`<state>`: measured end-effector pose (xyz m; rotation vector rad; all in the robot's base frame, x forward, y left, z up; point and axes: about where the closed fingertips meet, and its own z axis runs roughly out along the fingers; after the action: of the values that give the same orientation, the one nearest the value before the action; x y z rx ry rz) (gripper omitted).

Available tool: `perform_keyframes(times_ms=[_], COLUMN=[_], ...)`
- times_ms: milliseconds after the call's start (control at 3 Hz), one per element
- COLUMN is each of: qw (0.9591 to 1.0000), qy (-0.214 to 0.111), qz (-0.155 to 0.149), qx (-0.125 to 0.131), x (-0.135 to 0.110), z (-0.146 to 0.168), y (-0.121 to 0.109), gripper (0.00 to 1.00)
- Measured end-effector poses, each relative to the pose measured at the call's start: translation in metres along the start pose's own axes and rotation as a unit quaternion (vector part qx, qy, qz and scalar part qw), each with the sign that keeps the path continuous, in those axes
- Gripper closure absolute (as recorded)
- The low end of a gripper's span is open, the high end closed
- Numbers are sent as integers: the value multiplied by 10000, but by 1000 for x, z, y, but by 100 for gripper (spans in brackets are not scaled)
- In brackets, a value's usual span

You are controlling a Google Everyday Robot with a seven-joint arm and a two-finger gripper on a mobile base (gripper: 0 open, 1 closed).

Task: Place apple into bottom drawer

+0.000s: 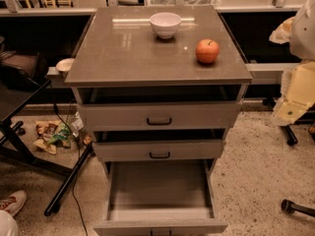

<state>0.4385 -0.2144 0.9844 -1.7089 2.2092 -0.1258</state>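
The red-orange apple stands on the grey cabinet top, near its right front corner. The bottom drawer is pulled far out and its plain grey inside holds nothing. My gripper is at the right edge of the camera view, to the right of the cabinet and about level with the apple, apart from it and holding nothing that I can see. One of its open cream fingers hangs down.
A white bowl stands at the back middle of the cabinet top. The top drawer and middle drawer are slightly out. Black table legs, a cable and litter lie on the floor at left. A shoe is at bottom left and a chair caster at bottom right.
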Motion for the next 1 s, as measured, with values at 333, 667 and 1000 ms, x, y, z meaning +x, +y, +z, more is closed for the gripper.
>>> perform_keyframes(times_ms=[333,667,1000], qw=[10000,9998,9978], qy=[0,-104,-370], qz=[0,164,541], qx=[0,-1,-58], x=[0,0,5], z=[0,7,25], y=[0,-13,-36], gripper=[0,0,0])
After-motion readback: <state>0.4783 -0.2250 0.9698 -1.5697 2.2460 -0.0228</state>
